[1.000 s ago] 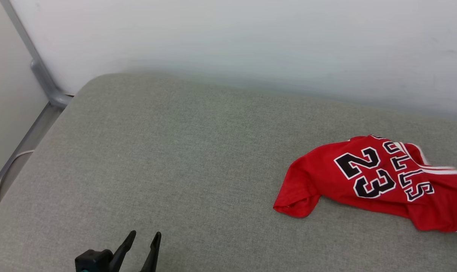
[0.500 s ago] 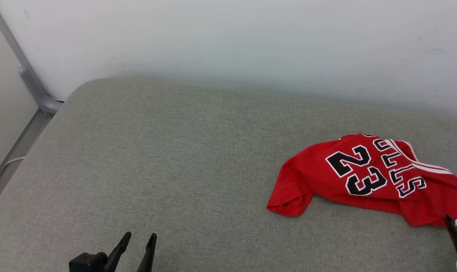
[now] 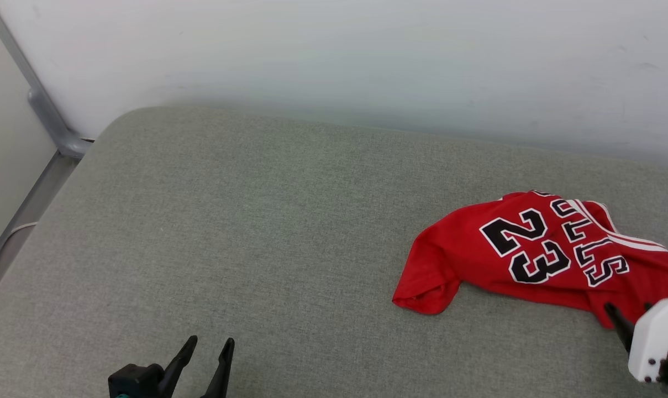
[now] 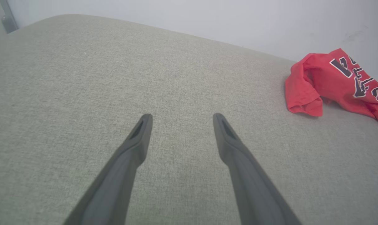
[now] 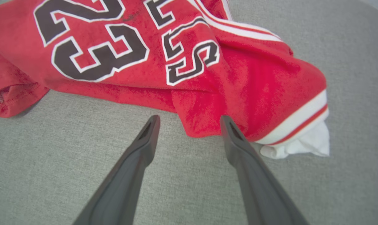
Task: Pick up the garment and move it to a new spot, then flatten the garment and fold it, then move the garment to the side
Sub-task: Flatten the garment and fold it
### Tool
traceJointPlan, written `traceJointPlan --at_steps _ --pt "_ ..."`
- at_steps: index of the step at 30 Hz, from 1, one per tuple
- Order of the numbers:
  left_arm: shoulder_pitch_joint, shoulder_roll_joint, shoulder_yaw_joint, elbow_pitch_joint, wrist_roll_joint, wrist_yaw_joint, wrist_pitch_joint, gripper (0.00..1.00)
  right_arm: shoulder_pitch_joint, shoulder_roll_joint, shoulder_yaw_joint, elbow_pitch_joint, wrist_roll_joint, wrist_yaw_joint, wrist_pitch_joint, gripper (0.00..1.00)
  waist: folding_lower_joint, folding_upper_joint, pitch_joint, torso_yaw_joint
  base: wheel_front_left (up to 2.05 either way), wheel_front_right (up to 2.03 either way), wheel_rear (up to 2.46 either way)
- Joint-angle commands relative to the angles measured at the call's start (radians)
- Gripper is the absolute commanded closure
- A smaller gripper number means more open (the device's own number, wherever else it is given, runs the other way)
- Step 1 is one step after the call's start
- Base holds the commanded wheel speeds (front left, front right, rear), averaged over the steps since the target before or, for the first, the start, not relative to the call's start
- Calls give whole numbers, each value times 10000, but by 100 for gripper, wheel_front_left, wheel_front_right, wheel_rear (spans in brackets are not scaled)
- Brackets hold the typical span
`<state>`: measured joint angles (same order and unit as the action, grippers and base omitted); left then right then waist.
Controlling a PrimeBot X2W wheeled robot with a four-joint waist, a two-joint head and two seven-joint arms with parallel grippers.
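Observation:
The garment, a red jersey with black "23" lettering and white trim, lies crumpled at the right of the grey cushion. In the left wrist view the garment sits far off to the right. My right gripper stands open at its near edge. In the right wrist view the right gripper has its tips wide apart on either side of the garment's lowest red fold, gripping nothing. My left gripper is open over bare cushion at the lower left, and the left gripper is empty.
A white wall runs behind the cushion. A grey metal rail and a pale cable lie past the cushion's rounded left edge. A white sleeve pokes out at the garment's right end.
More of my right gripper shows at the lower right of the head view, shifted left. The head camera has shifted slightly. The garment and left gripper have stayed put.

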<state>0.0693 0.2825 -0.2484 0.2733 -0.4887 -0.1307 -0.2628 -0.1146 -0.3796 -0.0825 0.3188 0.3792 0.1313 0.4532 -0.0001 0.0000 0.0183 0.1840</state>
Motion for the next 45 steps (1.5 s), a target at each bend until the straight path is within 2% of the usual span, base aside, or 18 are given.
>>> traceJointPlan --at_steps 1,7,15,22,28,29,30,31,32,33,34,40,45 --pt "-181 13 -30 19 4 2 -27 0 -455 -31 103 5 36 -11 295 0 1 0 25 31 0 0 0" --pt "-416 -9 -272 78 11 2 -27 0 -2199 225 677 710 -105 -9 1445 0 1 0 203 232 0 0 0" --pt "-883 -86 -724 310 -67 2 -27 0 -4333 913 1014 3167 -823 -12 2597 0 1 0 565 750 0 0 0" --pt "-1260 -204 -1103 521 -149 2 -27 0 -5218 1300 765 5532 -2046 -11 2450 0 1 0 792 1132 0 0 0" --pt "-1468 -282 -1240 639 -178 2 -27 0 -5553 1613 546 6924 -2684 -11 1946 0 1 0 933 1223 0 0 0" --pt "-1483 -293 -1257 661 -177 2 -27 0 -5604 1612 516 7078 -2753 -11 1824 9 1 0 944 1227 0 0 0" --pt "-1504 -305 -1271 676 -186 2 -27 0 -5649 1643 497 7252 -2780 -11 1749 40 1 0 956 1222 0 0 0" --pt "-1533 -316 -1270 683 -196 2 -27 0 -5700 1661 468 7399 -2792 -11 1701 55 1 0 968 1208 0 0 0" --pt "-1558 -317 -1276 696 -204 2 -27 0 -5744 1662 514 7528 -2868 -11 1649 66 1 0 980 1187 0 0 0" --pt "-1579 -319 -1290 713 -212 2 -27 0 -5792 1680 574 7648 -2881 -11 1605 88 1 0 987 1164 0 0 0" --pt "-1595 -325 -1280 725 -227 2 -27 0 -5840 1689 577 7768 -2856 -11 1588 100 1 0 991 1136 0 0 0" --pt "-1516 -302 -1107 753 -259 2 -27 0 -6229 1878 997 8062 -2679 -9 1318 100 1 0 970 883 0 0 0" --pt "-1360 -257 -891 751 -260 2 -27 0 -6493 2204 1970 7564 -1941 -5 1106 100 1 0 942 612 0 0 0"
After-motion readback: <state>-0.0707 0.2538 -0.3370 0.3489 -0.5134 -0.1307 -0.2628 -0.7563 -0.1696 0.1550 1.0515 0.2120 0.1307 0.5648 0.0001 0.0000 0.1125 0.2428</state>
